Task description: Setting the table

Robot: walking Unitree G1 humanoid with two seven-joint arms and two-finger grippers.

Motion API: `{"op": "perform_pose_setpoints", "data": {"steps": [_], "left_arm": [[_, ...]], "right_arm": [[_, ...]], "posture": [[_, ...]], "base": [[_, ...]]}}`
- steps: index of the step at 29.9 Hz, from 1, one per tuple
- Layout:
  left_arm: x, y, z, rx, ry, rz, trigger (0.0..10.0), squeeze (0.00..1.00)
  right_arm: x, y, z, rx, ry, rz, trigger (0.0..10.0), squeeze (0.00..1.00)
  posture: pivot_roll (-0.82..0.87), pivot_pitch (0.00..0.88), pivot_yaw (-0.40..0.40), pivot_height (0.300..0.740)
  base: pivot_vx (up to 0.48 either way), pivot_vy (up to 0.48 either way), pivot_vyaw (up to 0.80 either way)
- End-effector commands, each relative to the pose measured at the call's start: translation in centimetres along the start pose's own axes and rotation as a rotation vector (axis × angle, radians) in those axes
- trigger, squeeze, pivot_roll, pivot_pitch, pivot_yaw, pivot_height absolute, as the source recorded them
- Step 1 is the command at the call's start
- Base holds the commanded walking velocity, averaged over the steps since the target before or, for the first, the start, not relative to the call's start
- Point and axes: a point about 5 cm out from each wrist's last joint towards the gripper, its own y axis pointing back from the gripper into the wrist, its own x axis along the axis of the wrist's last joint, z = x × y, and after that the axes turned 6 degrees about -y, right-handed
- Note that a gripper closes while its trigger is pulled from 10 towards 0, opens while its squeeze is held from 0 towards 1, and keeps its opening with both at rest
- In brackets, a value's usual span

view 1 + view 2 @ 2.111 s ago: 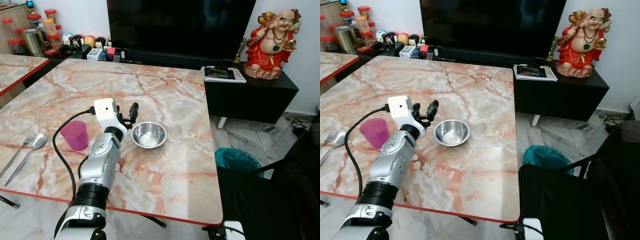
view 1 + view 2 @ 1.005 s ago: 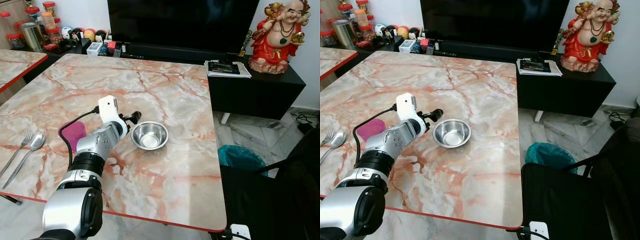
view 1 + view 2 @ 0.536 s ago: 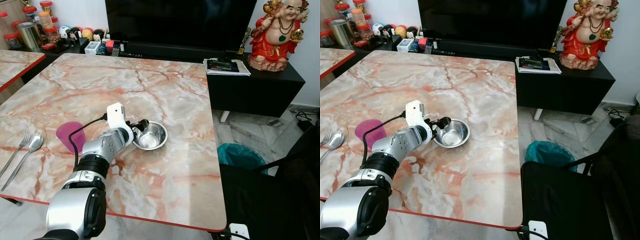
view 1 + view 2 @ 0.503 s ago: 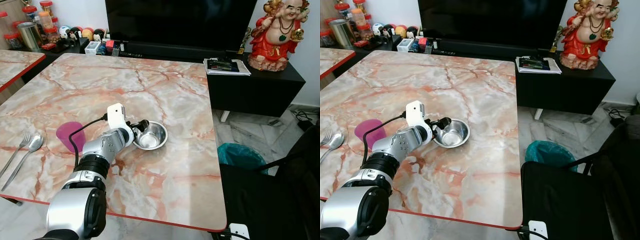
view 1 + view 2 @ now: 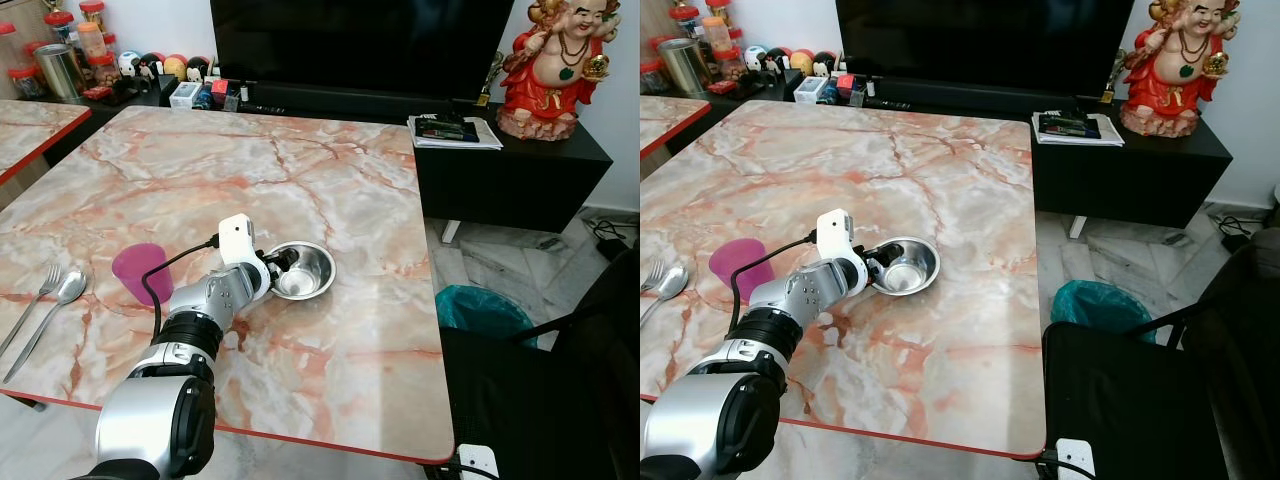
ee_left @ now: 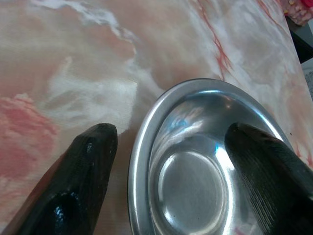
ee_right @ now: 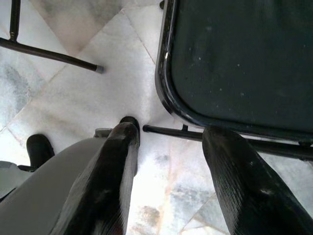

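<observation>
Fork [image 5: 38,292] and spoon [image 5: 55,302] parallel at table [image 5: 330,180] left edge, long axes slanted front-left to back-right. Cup [image 5: 137,273] upright beside. Left gripper [image 6: 168,147] spread, astride rim of bowl [image 5: 303,270], mouth up, mid-table. Right gripper [image 7: 168,147] spread, idle above chair [image 7: 244,58].

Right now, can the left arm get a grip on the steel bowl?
Probably yes. The left pincer is open and straddles the steel bowl's rim, one finger outside, one inside, with nothing blocking it.
</observation>
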Motion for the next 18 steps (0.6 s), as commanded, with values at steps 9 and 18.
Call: {"op": "perform_pose_setpoints", "data": {"steps": [9, 18], "left_arm": [[-0.28, -0.07, -0.05, 0.006, -0.033, -0.022, 0.0, 0.00], [-0.30, -0.08, -0.17, 0.010, -0.042, -0.024, 0.0, 0.00]], "right_arm": [[0.50, -0.13, -0.51, 0.006, -0.011, 0.015, 10.0, 0.00], [0.73, -0.19, -0.78, 0.011, -0.011, 0.021, 10.0, 0.00]], "posture": [[-0.10, 0.000, -0.016, 0.740], [-0.10, 0.000, -0.014, 0.740]], "base": [[0.000, 0.000, 0.00], [0.000, 0.000, 0.00]]}}
